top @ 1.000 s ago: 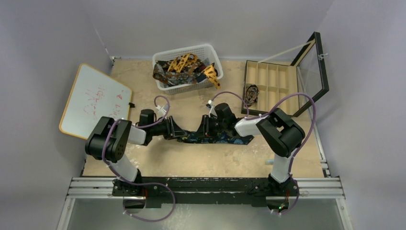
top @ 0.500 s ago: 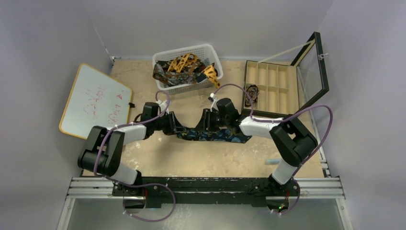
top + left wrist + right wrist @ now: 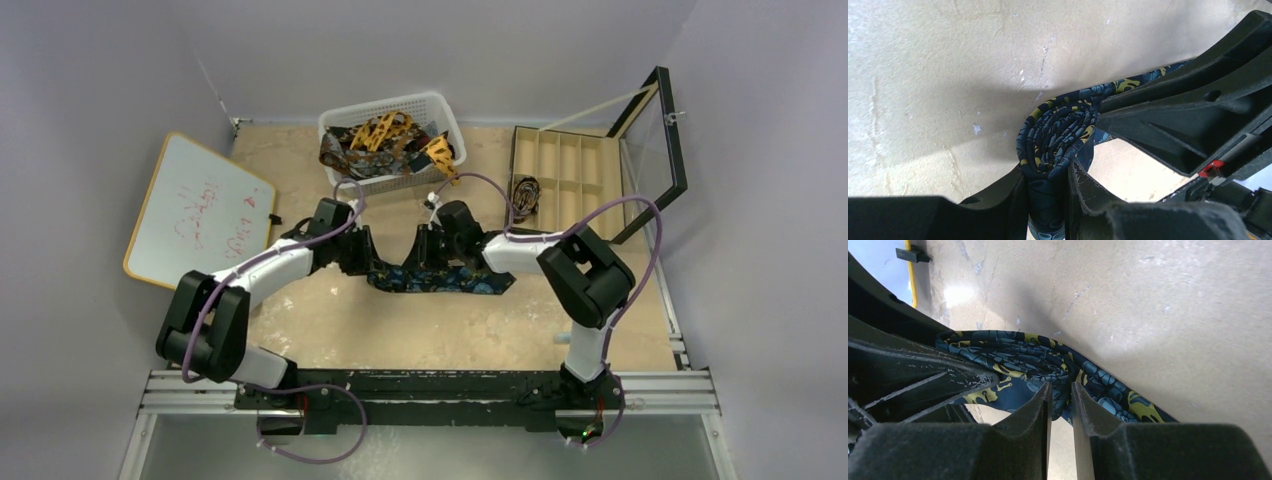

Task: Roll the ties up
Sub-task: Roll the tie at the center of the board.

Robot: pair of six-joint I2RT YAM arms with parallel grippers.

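The navy tie point(image 3: 445, 280) lies at the centre of the surface, between the two grippers. Its end at 9 o'clock is already wound into a small coil point(image 3: 1055, 132), and the left gripper point(image 3: 365, 262) is closed tightly on this coil. The right gripper point(image 3: 422, 260), just beside it at 3 o'clock, is closed to a narrow gap, with a fold of the same tie caught at its fingertips.

I judge that the rolling has only begun, because most of the length stretches flat toward 3 o'clock. Several more ties point(image 3: 385, 140) wait in the white basket point(image 3: 445, 108) at 12 o'clock. In the open box point(image 3: 565, 170) at 2 o'clock, one compartment holds a dark thing point(image 3: 525, 195), too small to identify.
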